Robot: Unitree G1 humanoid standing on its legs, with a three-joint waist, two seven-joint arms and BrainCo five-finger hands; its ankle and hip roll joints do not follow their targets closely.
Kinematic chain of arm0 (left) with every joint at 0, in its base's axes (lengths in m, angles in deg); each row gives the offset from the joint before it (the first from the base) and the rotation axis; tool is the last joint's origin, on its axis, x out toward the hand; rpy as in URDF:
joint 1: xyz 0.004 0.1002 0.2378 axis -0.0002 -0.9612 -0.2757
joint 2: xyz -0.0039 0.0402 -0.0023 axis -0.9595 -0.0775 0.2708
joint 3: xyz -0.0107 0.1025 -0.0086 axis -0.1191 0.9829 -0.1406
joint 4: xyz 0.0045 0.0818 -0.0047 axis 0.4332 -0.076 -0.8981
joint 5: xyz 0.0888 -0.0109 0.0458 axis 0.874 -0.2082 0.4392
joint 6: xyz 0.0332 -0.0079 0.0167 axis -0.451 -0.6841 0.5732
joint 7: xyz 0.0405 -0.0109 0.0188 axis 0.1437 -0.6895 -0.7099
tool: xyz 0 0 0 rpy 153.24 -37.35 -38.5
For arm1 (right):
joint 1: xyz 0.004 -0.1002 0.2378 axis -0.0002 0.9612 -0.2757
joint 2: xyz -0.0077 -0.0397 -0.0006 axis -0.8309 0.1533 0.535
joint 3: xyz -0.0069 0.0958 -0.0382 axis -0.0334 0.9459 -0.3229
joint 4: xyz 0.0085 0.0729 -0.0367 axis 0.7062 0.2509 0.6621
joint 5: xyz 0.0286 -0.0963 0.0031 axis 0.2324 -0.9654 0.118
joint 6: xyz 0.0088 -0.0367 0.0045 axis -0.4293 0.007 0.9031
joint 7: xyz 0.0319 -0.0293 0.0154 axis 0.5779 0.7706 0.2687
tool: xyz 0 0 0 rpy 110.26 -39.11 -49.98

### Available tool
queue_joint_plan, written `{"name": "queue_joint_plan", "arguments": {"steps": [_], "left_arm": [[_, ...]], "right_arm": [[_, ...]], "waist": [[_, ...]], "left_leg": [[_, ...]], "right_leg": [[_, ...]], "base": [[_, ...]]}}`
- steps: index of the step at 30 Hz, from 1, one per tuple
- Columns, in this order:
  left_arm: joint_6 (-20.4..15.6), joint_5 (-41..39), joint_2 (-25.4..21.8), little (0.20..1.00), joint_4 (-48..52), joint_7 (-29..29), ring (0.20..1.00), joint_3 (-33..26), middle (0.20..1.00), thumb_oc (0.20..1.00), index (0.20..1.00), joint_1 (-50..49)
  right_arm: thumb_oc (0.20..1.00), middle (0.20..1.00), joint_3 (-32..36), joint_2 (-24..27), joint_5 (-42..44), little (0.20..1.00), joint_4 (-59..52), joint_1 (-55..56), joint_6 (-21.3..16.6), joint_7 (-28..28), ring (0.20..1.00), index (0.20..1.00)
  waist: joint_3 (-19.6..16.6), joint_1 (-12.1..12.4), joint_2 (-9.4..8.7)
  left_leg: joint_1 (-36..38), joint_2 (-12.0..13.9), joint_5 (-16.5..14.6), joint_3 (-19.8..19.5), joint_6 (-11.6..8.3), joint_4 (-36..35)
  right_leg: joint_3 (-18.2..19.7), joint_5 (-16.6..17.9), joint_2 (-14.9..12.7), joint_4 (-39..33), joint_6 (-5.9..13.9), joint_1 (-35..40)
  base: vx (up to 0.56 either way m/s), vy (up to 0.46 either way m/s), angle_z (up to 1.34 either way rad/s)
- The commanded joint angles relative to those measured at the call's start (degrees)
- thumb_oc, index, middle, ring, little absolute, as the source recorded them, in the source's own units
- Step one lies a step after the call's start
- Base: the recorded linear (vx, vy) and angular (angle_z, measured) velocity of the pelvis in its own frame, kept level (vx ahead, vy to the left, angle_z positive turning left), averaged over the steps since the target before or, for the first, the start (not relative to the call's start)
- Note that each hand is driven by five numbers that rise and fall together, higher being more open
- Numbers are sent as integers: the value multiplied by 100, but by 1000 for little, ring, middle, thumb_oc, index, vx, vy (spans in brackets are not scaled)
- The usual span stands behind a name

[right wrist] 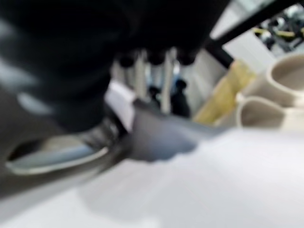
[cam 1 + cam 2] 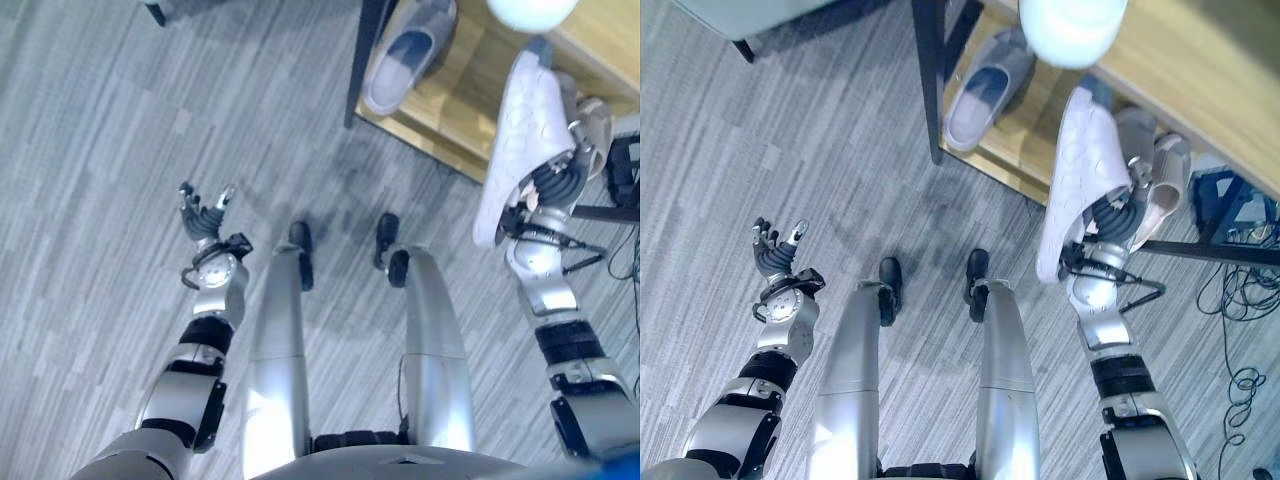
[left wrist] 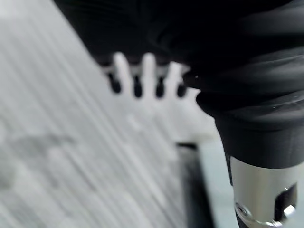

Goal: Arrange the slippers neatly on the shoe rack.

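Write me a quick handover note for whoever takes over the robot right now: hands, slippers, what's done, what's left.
Right hand: shut on the white slipper, held sole outward over the shoe rack edge.
Left hand: open, idle above the carpet, holding nothing.
Grey slipper: already on the rack's lower shelf.
Beige slippers: on the rack beside the right hand.
Done: white slipper picked up and brought to the rack.
Left: set it down on the shelf, lined up with the others, and release.

- Grey striped carpet floor [image 2: 120,120] spans the scene.
- At 1 o'clock, low wooden shoe rack shelf [image 2: 1012,152] with black metal post [image 2: 930,80].
- Grey closed-toe slipper [image 2: 985,88] and a beige slipper pair [image 2: 1165,180] lie on it.
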Motion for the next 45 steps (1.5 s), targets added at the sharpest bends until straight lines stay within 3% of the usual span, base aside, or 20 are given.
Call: {"name": "queue_joint_plan", "arguments": {"steps": [1, 10, 15, 16, 17, 23, 32, 35, 45], "left_arm": [[-126, -145, 106, 1000, -30, 2, 1000, -67, 1000, 1000, 1000, -259], [-27, -705, -30, 1000, -210, -110, 1000, -233, 1000, 1000, 1000, 59], [24, -1032, -317, 1000, -610, -232, 1000, -287, 1000, 1000, 1000, 233], [62, -1162, -489, 1000, -748, -260, 1000, -259, 1000, 1000, 1000, 363], [99, -1427, -552, 1000, -809, -340, 1000, -276, 1000, 1000, 1000, 405], [125, -1804, -528, 1000, -564, -515, 1000, -190, 1000, 1000, 1000, 344], [211, -1594, -591, 1000, -831, -523, 1000, -81, 1000, 1000, 1000, 284], [203, -1678, -551, 1000, -835, -538, 1000, -93, 1000, 1000, 1000, 170], [211, -1832, -641, 1000, -958, -495, 1000, -217, 1000, 1000, 1000, 163]], "right_arm": [[200, 200, 90, 204, -277, 200, -421, 383, 8, 240, 200, 200], [200, 200, -100, 470, -78, 200, -51, -522, 241, 215, 200, 200], [200, 200, -436, 540, 864, 200, 956, -1686, 1, 237, 200, 200], [200, 200, -665, 657, 1412, 200, 1520, -2173, -49, 77, 200, 200], [200, 200, -860, 735, 1860, 200, 2016, -2475, -94, -33, 200, 200], [200, 200, -1097, 1062, 2373, 200, 2681, -3194, 32, -176, 200, 200], [200, 200, -1216, 1373, 2360, 200, 3466, -4053, 353, 33, 200, 200], [200, 200, -1131, 1250, 2564, 200, 3524, -4215, 243, 176, 200, 200], [200, 200, -1330, 1162, 2488, 200, 3583, -4626, 466, 272, 200, 200]], "waist": [[-762, 24, 447], [-846, 71, 588], [-885, 138, 604], [-898, 181, 601], [-837, 196, 593], [-798, 323, 678], [-745, 401, 631], [-756, 434, 617], [-714, 506, 619]], "left_leg": [[-417, 43, -174, -478, 33, -60], [-1575, -28, -548, -547, 109, 1032], [-2033, 9, -657, -521, 102, 1441], [-2184, 6, -690, -524, 78, 1545], [-2189, 2, -724, -493, 64, 1614], [-2192, -34, -876, -399, 71, 1774], [-2192, -90, -821, -356, 41, 1635], [-2192, -114, -763, -362, 29, 1562], [-2192, -112, -729, -394, 1, 1575]], "right_leg": [[310, -665, -94, 234, 211, 168], [422, -1073, -46, 1426, 65, -1030], [479, -1182, 0, 1836, 8, -1535], [470, -1211, -24, 1946, 17, -1652], [499, -1251, -48, 2067, -2, -1682], [587, -1351, -97, 2285, -31, -1787], [645, -1332, -178, 2297, -21, -1819], [654, -1305, -161, 2268, -26, -1819], [635, -1292, -155, 2334, -46, -1820]], "base": [[18, -64, 1], [45, -32, -1], [63, -38, -4], [61, -35, -9], [58, -35, -4], [34, -10, 3], [9, -21, 2], [-4, -22, 8], [1, -1, 0]]}}
